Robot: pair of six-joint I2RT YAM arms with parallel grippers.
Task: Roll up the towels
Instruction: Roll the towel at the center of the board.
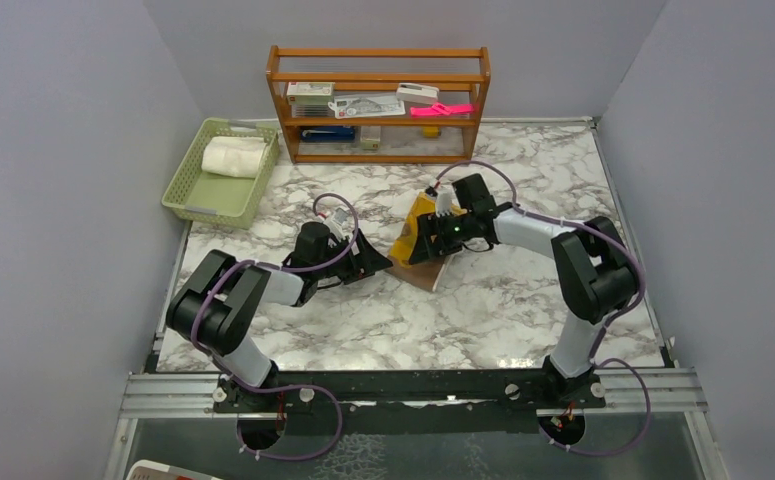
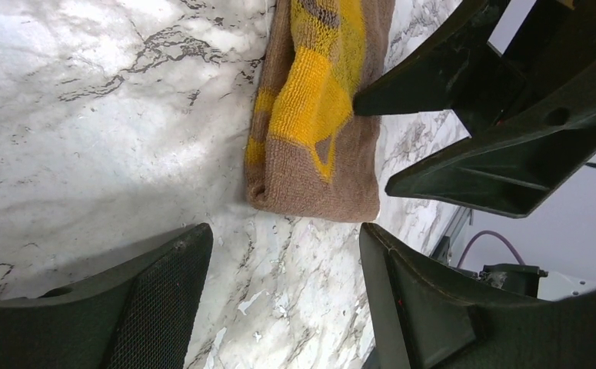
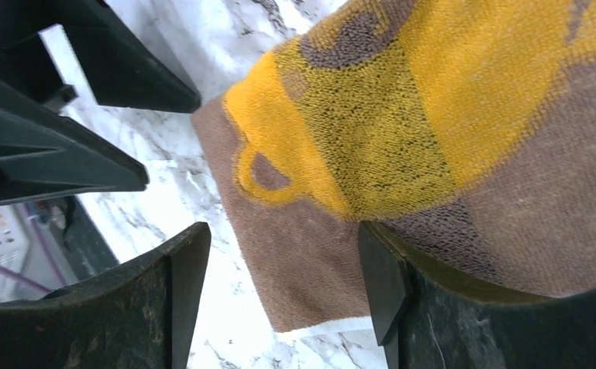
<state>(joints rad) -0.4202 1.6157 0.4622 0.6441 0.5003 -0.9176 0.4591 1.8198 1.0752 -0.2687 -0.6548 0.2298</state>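
Observation:
The brown towel with mustard-yellow patches (image 1: 415,243) lies partly folded on the marble table's middle. It also shows in the left wrist view (image 2: 314,123) and the right wrist view (image 3: 402,131). My left gripper (image 1: 371,264) is open and empty just left of the towel's end, with its jaws (image 2: 283,257) wide apart and the towel's short edge just beyond the tips. My right gripper (image 1: 431,240) is open over the towel, and its jaws (image 3: 283,265) stand astride a brown corner, with cloth lying behind the right finger (image 3: 433,300). The cream-white towel (image 1: 233,157) sits rolled in the green basket.
A green plastic basket (image 1: 191,193) stands at the far left. A wooden shelf rack (image 1: 378,65) with small items stands at the back. Grey walls close in both sides. The two grippers are close together, and each shows in the other's wrist view.

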